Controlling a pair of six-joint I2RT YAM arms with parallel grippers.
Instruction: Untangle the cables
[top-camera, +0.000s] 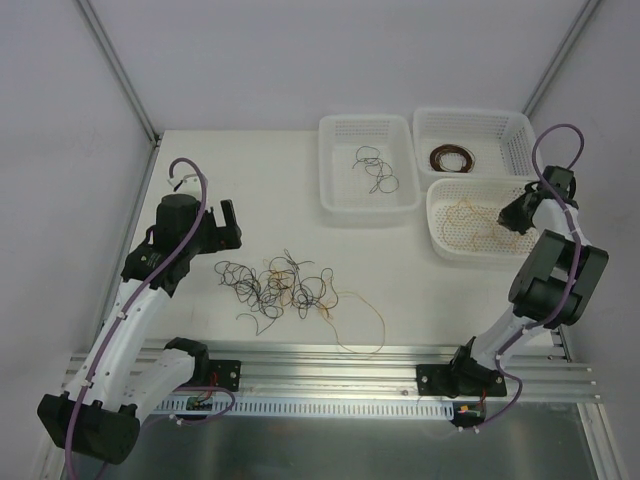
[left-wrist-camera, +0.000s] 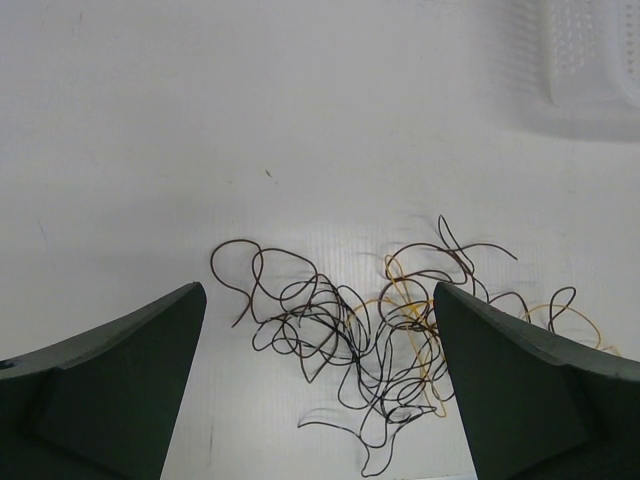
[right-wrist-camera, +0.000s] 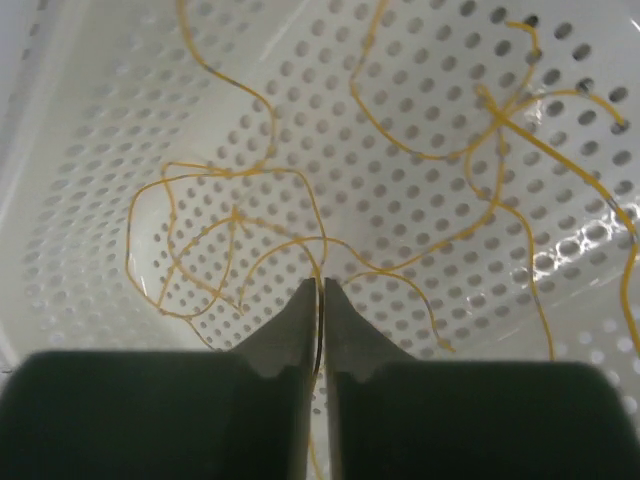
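Your right gripper (right-wrist-camera: 322, 285) is opening on a yellow wire (right-wrist-camera: 230, 172) inside the perforated basket (right-wrist-camera: 100, 120). Your left gripper (left-wrist-camera: 318, 300) gapes above the tangle (left-wrist-camera: 350, 330) on the table (left-wrist-camera: 150, 120). Strands look feather-light and springy, so take a free outer end.

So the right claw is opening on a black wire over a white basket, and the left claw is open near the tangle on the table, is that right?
Not quite: the wire in the right claw is yellow, not black, as the right wrist view shows. The rest holds.
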